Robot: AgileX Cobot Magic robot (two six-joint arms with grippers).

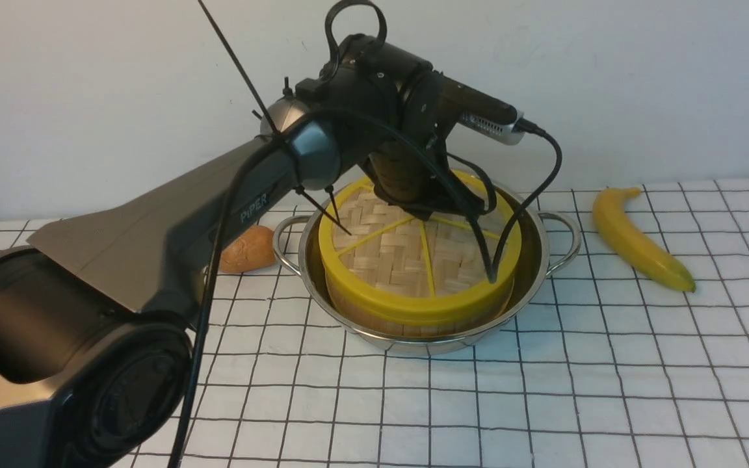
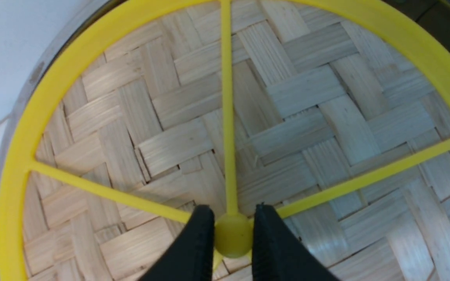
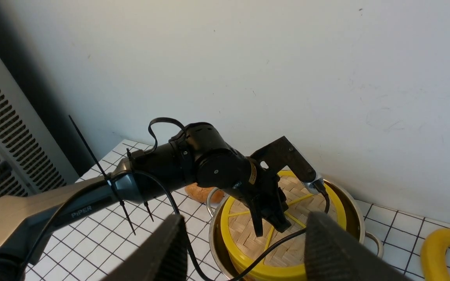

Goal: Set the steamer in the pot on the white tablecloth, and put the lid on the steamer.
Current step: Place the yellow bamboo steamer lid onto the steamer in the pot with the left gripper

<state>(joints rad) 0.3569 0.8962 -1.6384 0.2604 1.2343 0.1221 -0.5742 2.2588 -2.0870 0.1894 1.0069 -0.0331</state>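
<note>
Nearly finished: lid point(image 1: 407, 257) seated, not yet let go.
You have the steamer point(image 1: 374, 317) sitting in the pot point(image 1: 534, 260) on the white tablecloth point(image 1: 543, 390), with the lid lying flat on top. Your left claw point(image 2: 233, 218) pinches the lid's centre knob point(image 2: 233, 238); your right claw point(image 3: 246, 220) hangs wide apart, well clear, empty. Left, I judge: release and withdraw.

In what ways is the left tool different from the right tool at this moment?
The left tool is closed on the yellow knob in the middle of the lid; the right tool is wide open and holds nothing. The left tool is down at the lid, over the pot; the right tool hangs apart from both, touching nothing. Both have black fingers with textured inner faces.
</note>
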